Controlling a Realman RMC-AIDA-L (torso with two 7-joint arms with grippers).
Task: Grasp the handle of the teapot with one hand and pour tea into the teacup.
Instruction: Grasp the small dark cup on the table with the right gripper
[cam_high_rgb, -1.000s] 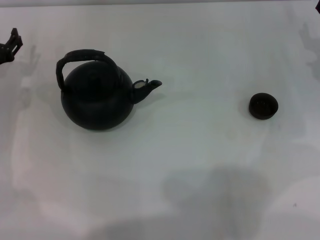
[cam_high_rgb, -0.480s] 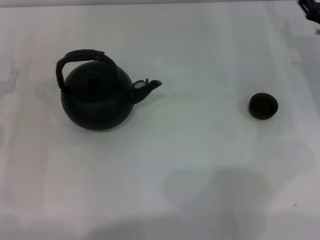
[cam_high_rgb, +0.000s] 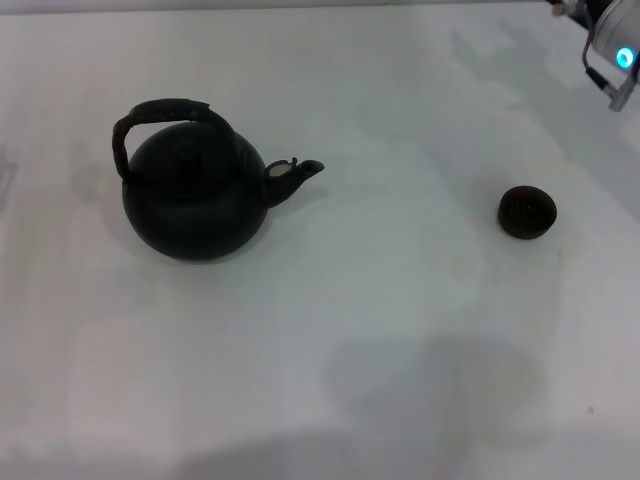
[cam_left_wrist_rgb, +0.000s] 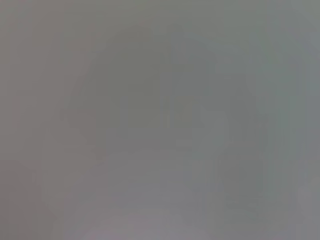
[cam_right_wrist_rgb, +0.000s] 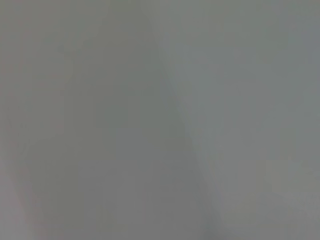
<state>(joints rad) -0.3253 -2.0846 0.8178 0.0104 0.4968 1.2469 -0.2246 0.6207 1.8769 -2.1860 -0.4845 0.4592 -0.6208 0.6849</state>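
Surface: in the head view a plain white table (cam_high_rgb: 380, 330) fills the frame, with soft shadows near the lower edge.
Teapot: the teapot (cam_high_rgb: 195, 205) is seen upright at the centre left of the frame, its short spout (cam_high_rgb: 295, 178) turned toward the right side.
Handle: the handle (cam_high_rgb: 160, 112) arches over the top of the pot; nothing is touching it.
Teacup: the teacup (cam_high_rgb: 527, 212) is placed at the centre right, well apart from the spout.
Right arm: only a pale part of the right arm (cam_high_rgb: 610, 50) with a blue light is seen in the upper right corner; its fingers are not shown.
Left arm: it is not seen in this view.
Left wrist view: only a blurred grey field is shown.
Right wrist view: the same, nothing can be told.
Handling: the pot is judged heavy and stiff, perhaps fragile; the best hold is judged to be the top of the handle arch.
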